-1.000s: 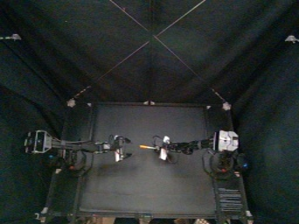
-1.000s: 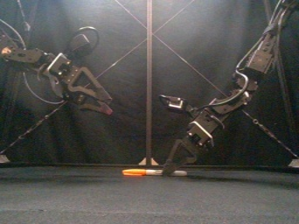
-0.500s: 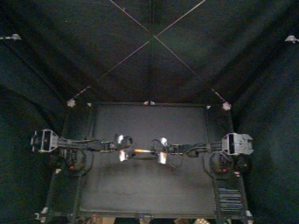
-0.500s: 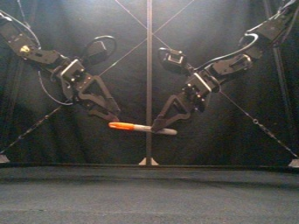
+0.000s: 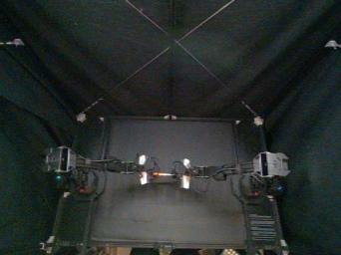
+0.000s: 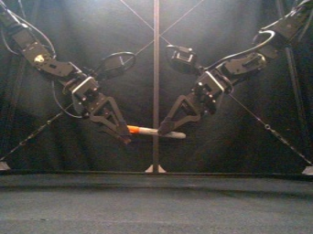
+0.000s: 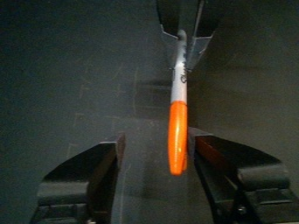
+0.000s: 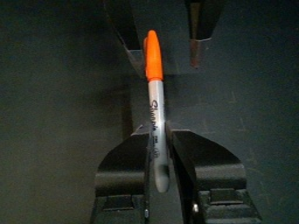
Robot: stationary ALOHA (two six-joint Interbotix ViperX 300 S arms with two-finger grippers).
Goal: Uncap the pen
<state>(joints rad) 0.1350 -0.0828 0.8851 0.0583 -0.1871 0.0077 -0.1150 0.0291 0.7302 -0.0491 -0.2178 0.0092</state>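
Pen [image 6: 156, 132] — one, right gripper [image 6: 167, 131] clamped on it, left gripper [image 6: 124, 128] jaws apart around cap [image 7: 177, 140]

Light is dim, a pale glow on the curtain [image 6: 86, 32] above and behind the left end effector [image 6: 120, 126] and right end effector [image 6: 167, 123], the table [image 6: 156, 196] beneath them near black, both overviews soft and grainy, wrist views crisper on the pen [image 7: 177, 131].

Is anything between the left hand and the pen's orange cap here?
Nothing visible. The right hand holds the pen aloft by its grey barrel, and the orange cap lies bare between the left hand's open jaws, with a gap on one side only.
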